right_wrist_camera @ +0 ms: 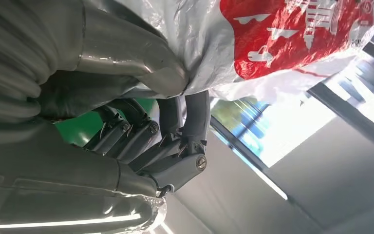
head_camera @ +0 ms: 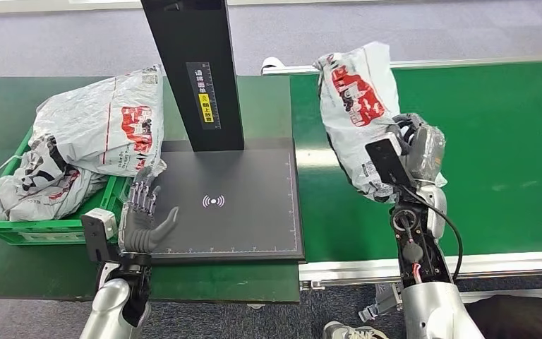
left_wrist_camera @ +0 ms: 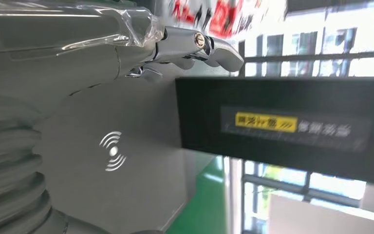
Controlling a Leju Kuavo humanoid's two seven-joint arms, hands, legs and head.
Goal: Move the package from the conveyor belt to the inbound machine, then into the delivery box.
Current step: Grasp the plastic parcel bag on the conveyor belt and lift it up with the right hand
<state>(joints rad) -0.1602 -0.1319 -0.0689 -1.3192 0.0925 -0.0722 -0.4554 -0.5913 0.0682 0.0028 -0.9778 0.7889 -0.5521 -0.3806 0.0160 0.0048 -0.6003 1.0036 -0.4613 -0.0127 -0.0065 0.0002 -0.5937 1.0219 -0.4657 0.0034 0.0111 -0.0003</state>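
Observation:
A grey plastic package (head_camera: 356, 106) with red print hangs above the green conveyor belt (head_camera: 494, 141), held up by my right hand (head_camera: 413, 152), whose fingers (right_wrist_camera: 175, 141) wrap its lower part (right_wrist_camera: 253, 44). The inbound machine's black plate (head_camera: 233, 205) with a white wave mark (left_wrist_camera: 113, 151) lies left of the belt, under a black post (head_camera: 194, 70). My left hand (head_camera: 141, 212) moves open above the plate's left edge, fingers (left_wrist_camera: 195, 46) straight, holding nothing. The green delivery box (head_camera: 21, 229) at the left holds two similar grey packages (head_camera: 106, 127).
A dark green table (head_camera: 14, 275) carries the box and the machine. The belt's metal rail (head_camera: 494, 265) runs along its near edge. A shoe (head_camera: 349, 330) of a person shows on the grey floor at the bottom.

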